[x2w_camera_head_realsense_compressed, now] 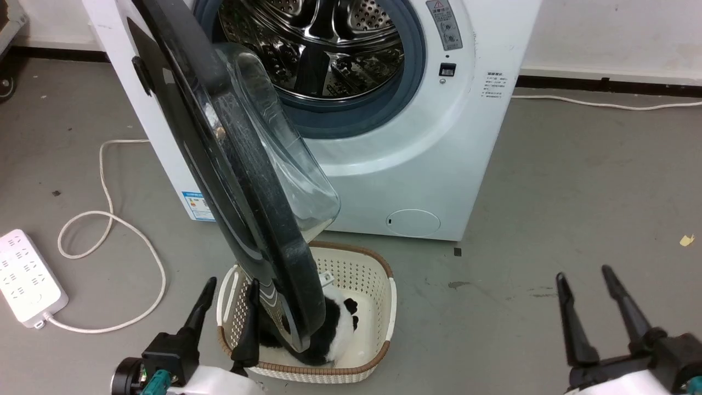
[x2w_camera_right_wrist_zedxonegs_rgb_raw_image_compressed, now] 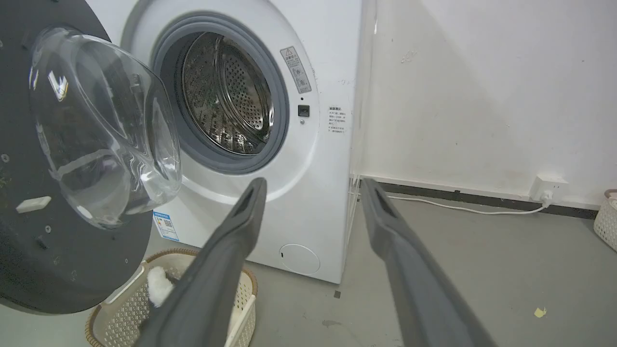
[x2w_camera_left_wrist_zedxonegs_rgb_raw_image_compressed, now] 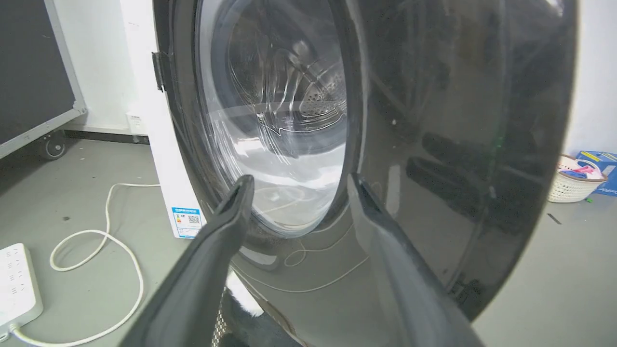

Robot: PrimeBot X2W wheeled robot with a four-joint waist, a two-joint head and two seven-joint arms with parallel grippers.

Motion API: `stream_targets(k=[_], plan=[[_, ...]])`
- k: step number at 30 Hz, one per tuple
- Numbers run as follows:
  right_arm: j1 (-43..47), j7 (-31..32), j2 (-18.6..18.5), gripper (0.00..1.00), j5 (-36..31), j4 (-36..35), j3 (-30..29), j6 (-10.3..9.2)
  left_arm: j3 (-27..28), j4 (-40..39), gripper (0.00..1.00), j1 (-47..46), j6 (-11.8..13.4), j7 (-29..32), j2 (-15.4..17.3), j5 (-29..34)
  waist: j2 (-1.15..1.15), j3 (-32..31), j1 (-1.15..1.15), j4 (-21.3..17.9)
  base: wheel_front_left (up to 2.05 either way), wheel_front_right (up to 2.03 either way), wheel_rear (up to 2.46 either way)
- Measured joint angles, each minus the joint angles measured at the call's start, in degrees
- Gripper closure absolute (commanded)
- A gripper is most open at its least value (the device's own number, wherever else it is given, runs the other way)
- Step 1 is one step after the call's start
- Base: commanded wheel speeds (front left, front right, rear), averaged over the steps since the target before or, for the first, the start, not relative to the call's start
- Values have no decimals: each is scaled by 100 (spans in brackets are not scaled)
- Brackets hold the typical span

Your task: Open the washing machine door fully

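Observation:
The washing machine door (x2w_camera_head_realsense_compressed: 241, 181), a big glossy black disc with a bulging clear glass bowl (x2w_camera_head_realsense_compressed: 279, 148), stands swung out about square to the white machine (x2w_camera_head_realsense_compressed: 417, 153), hinged at its left. Its lower edge hangs over a basket. My left gripper (x2w_camera_head_realsense_compressed: 230, 291) is open at the lower left, just outside the door's black outer face (x2w_camera_left_wrist_zedxonegs_rgb_raw_image_compressed: 434, 144), with its fingers (x2w_camera_left_wrist_zedxonegs_rgb_raw_image_compressed: 221, 231) close in front of it and nothing between them. My right gripper (x2w_camera_head_realsense_compressed: 587, 277) is open at the lower right, apart from the machine. The door's inner side (x2w_camera_right_wrist_zedxonegs_rgb_raw_image_compressed: 72, 193) shows in the right wrist view.
A cream basket (x2w_camera_head_realsense_compressed: 378, 285) with a black and white soft thing in it sits on the floor under the door. A white power strip (x2w_camera_head_realsense_compressed: 27, 277) and looping cable (x2w_camera_head_realsense_compressed: 109, 219) lie at the left. The steel drum (x2w_camera_head_realsense_compressed: 329, 44) is exposed. A small round flap (x2w_camera_head_realsense_compressed: 412, 222) is low on the machine.

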Motion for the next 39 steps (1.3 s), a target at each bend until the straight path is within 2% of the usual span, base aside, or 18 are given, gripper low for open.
stream_targets(k=[6,16,17,18,19,25,36,39], plan=[[83,0,134,0,-103,8,76,1,-24,5,0,1,220,0,-3,336,0,-4,0,7,0,0,0],[78,0,213,0,-80,3,66,1,-26,8,0,2,272,0,-12,400,0,4,0,37,0,0,0],[78,0,214,0,-80,3,66,1,-27,1,17,2,272,0,-13,399,0,-1,0,39,0,0,0],[78,0,215,0,-80,3,66,1,-27,-2,72,2,272,0,-13,399,0,-6,0,42,0,0,0],[78,0,215,0,-79,3,67,1,-25,-10,100,2,272,0,-13,399,0,-11,0,45,0,0,0],[78,0,223,0,-74,4,85,1,76,-444,100,-2,289,0,-18,333,0,-44,0,57,0,0,0],[76,0,253,0,-27,3,-30,1,664,-2682,100,-598,894,-5,-19,-147,0,-77,1,81,0,0,0],[76,0,261,0,-25,3,-58,1,615,-3151,100,-890,925,-5,-18,-142,0,-94,0,83,0,0,0]])
